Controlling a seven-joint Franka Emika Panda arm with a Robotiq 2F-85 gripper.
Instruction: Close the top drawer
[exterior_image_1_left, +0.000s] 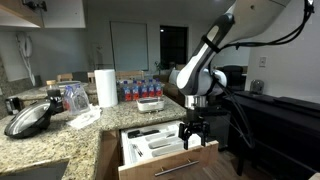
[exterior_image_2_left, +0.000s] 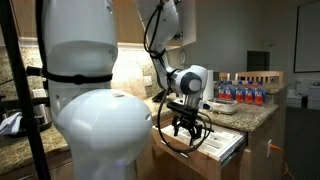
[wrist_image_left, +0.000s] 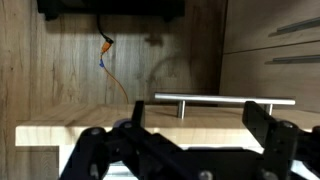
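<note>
An exterior view looks across the worktop (exterior_image_1_left: 60, 140) onto the drawer (exterior_image_1_left: 170, 162). An exterior view sits close behind the arm (exterior_image_2_left: 90, 110). Both share the end effector (exterior_image_1_left: 192, 140). The wrist view faces the drawer front closely.

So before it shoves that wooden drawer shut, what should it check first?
1. Light-brown wooden top drawer with white interior open, needing a push: ok.
2. Black two-finger gripper open and empty: ok.
3. Horizontal silver bar handle ahead of the gripper in the wrist view: ok.
4. Gripper touching the drawer front: cannot tell.
5. Utensils lying below the drawer rim: cannot tell.
</note>
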